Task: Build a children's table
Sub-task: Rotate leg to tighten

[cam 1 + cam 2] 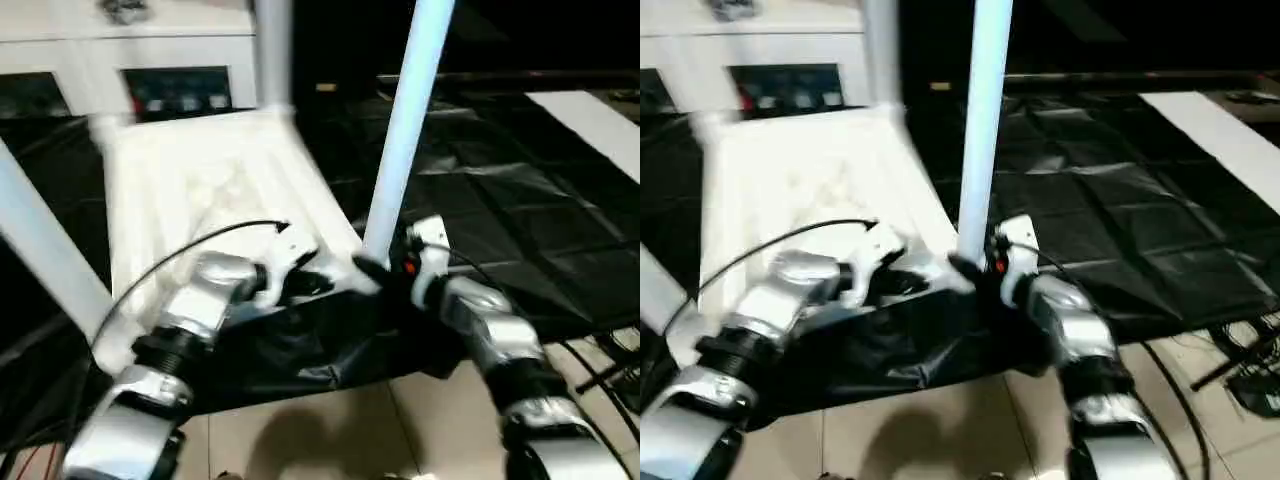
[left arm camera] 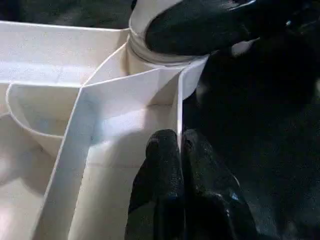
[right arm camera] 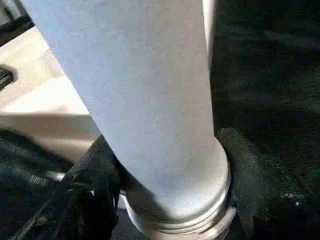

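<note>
Lower centre: my left gripper [image 2: 180, 145], clenched, pinches a thin rib of the white ribbed plastic tabletop [image 1: 200, 190]. Beside it, my right gripper [image 3: 170, 165] grasps the tapered white tube leg [image 1: 405, 130], upright in the corner socket [image 2: 150, 50].

White ribbed tabletop [image 1: 200, 190]; white leg [image 1: 405, 130]; black crinkled sheet [image 1: 500, 220]; black end effector fingers [image 2: 170, 165].

One tabletop [image 1: 200, 190] lies ribs-up — three legs stand in it: at the near right corner [image 1: 405, 130], far right [image 1: 272, 55], near left [image 1: 45, 245].
</note>
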Available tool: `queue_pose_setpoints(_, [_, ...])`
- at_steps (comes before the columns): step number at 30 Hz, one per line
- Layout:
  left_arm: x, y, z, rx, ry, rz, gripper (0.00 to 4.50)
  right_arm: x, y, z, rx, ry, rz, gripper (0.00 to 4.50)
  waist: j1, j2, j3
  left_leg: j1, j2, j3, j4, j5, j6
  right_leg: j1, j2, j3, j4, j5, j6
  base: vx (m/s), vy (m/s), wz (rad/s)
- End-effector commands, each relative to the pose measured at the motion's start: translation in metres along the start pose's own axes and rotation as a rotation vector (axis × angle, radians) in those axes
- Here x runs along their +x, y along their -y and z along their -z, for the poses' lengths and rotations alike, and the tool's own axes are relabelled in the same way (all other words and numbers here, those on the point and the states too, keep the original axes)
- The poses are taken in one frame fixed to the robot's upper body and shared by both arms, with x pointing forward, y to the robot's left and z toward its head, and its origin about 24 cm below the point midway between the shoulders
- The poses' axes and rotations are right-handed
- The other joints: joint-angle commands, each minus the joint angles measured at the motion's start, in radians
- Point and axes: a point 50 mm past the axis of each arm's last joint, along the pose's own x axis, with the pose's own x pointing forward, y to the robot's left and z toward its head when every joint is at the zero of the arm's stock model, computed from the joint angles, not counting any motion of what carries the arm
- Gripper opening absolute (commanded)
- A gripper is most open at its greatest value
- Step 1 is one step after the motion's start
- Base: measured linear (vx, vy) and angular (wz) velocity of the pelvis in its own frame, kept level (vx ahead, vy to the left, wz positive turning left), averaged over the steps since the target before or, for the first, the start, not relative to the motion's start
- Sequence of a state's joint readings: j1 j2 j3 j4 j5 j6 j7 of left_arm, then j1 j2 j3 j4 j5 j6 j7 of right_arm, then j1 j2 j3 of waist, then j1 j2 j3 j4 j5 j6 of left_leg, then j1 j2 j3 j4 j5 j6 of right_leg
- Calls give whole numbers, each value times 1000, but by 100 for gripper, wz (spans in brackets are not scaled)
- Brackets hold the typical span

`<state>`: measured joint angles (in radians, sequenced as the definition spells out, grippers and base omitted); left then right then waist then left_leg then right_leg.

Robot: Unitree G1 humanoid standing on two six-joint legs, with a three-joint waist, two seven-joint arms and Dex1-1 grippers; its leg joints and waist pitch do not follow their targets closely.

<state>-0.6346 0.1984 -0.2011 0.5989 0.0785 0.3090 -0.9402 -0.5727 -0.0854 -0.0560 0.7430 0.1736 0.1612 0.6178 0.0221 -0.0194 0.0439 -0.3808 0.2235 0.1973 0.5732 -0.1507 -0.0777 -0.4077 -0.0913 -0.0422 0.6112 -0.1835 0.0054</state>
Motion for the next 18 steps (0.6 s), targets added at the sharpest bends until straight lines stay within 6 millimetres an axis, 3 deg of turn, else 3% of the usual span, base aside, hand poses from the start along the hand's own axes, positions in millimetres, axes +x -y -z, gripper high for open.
queue_pose_setpoints(1, [22, 30, -30, 44, 126, 125, 0, 20, -20, 16, 42, -83, 12, 265, 2, 1, -60, 13, 2, -8, -65, -307, -4, 38, -35, 23, -87, -302, -186, 0, 0, 0])
queue_pose_setpoints(4, [25, 34, -32, 56, 127, 140, 0, 25, -25, 9, 37, -48, -19, 265, -4, 4, -62, 14, 2, -6, -62, -294, 5, 38, -30, 23, -83, -235, -205, 0, 0, 0])
queue_pose_setpoints(5, [25, 34, -32, 57, 127, 141, 0, 26, -25, 9, 37, -46, -21, 321, -5, 7, -63, 15, 2, -6, -62, -287, 13, 39, -28, 23, -80, -203, -215, 0, 0, 0])
queue_pose_setpoints(9, [20, 29, -30, 84, 114, 143, 0, 20, -22, 2, 18, -25, -92, 343, -7, 9, -66, 14, 2, -4, -59, -249, 32, 45, -26, 23, -72, -113, -239, 0, 0, 0])
queue_pose_setpoints(13, [12, 25, -28, 105, 109, 181, 0, 8, -17, -1, -53, -39, -196, 377, 15, 11, -67, 20, 4, 2, -53, -214, 62, 46, -28, 24, -69, -51, -262, 0, 0, 0])
queue_pose_setpoints(16, [4, 22, -23, 147, 92, 253, 0, -10, -5, -2, -132, -90, -299, 377, 24, 12, -64, 20, 5, 1, -55, -242, 58, 48, -29, 23, -73, -95, -254, 0, 0, 0])
queue_pose_setpoints(17, [2, 21, -22, 143, 89, 272, 0, -14, -3, -2, -146, -108, -328, 377, 26, -5, -64, 19, 5, 3, -55, -243, 58, 49, -28, 23, -73, -109, -247, 0, 0, 0])
queue_pose_setpoints(18, [0, 20, -22, 142, 87, 277, 0, -17, -2, -1, -152, -118, -349, 377, 32, 1, -64, 19, 6, 2, -55, -240, 57, 49, -31, 23, -70, -117, -249, 0, 0, 0])
